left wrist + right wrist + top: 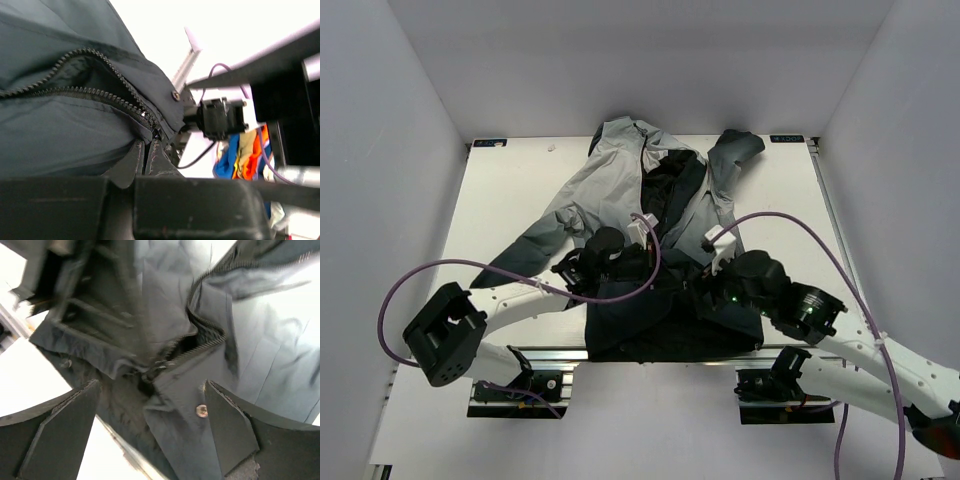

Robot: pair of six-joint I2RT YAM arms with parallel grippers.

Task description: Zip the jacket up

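The jacket (620, 180) lies flat on the table, hood far, dark hem near the arm bases, its front open higher up. My left gripper (626, 268) is shut, its fingers (131, 161) pinching the dark hem fabric right at the zipper's bottom end (156, 132). The zipper teeth (95, 92) part just above it. My right gripper (708, 272) is open; in the right wrist view it (151, 386) hovers over the hem beside the zipper slider (159, 367), with a metal snap (201, 411) between its fingers (227, 425). It holds nothing.
The white table (510, 200) lies inside grey walls. Purple cables (800, 225) loop over both arms. The jacket's hem reaches the table's near edge rail (560, 352). A second sleeve (735, 150) lies at the far right.
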